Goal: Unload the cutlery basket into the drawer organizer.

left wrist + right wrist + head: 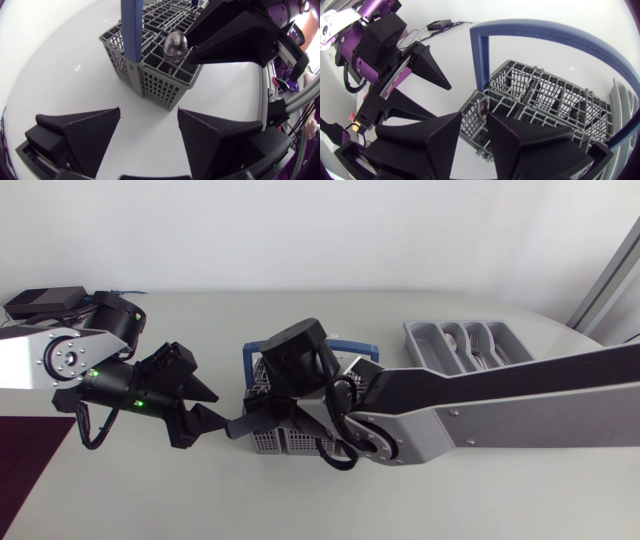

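A grey mesh cutlery basket (300, 442) with a blue handle (132, 30) stands mid-table. One spoon (175, 45) stands upright in the basket's corner cell, bowl up. My right gripper (475, 117) hangs over that corner with its fingers a narrow gap apart around the spoon's neck (482, 109); one fingertip (197, 50) is at the spoon, and a gap shows on the other side. My left gripper (149, 110) is open and holds nothing, a short way from the basket's corner and a little above the table. The grey drawer organizer (425, 340) lies at the back right and holds several pieces of cutlery.
My right arm (500, 395) stretches across the right half of the table, in front of the organizer. A black box (45, 300) with cables sits at the far left corner. The other basket cells seen from the right wrist look empty.
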Motion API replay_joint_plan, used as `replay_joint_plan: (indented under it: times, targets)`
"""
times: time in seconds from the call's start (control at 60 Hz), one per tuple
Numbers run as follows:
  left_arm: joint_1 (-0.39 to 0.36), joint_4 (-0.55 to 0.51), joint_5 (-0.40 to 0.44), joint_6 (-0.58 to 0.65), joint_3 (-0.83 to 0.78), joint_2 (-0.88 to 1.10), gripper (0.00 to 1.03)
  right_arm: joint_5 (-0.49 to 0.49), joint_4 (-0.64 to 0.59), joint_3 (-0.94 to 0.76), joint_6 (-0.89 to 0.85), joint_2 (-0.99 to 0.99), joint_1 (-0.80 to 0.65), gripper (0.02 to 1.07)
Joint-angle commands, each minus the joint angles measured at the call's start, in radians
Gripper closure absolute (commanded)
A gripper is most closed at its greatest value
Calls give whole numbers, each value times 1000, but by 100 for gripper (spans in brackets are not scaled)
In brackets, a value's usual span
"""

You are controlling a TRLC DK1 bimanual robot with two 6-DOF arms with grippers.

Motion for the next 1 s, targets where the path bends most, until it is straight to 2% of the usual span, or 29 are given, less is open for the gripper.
replay_joint_plan:
  times: [0.0, 0.133, 0.4, 0.633, 0.983]
  targets:
    - [6, 4, 15, 21, -16, 19, 5, 9, 13, -31, 27, 25, 2, 81]
    - [6, 4, 15, 23, -18, 24, 5, 9, 25, -36, 24, 30, 0, 90]
    - [8, 4, 15, 25, -18, 27, 5, 10, 37, -45, 18, 27, 0, 95]
    - [8, 4, 15, 26, -18, 30, 5, -4, 39, -62, 7, 2, -1, 96]
    - [3, 4, 17, 25, -21, 30, 5, -25, 106, -97, -7, -10, -6, 101]
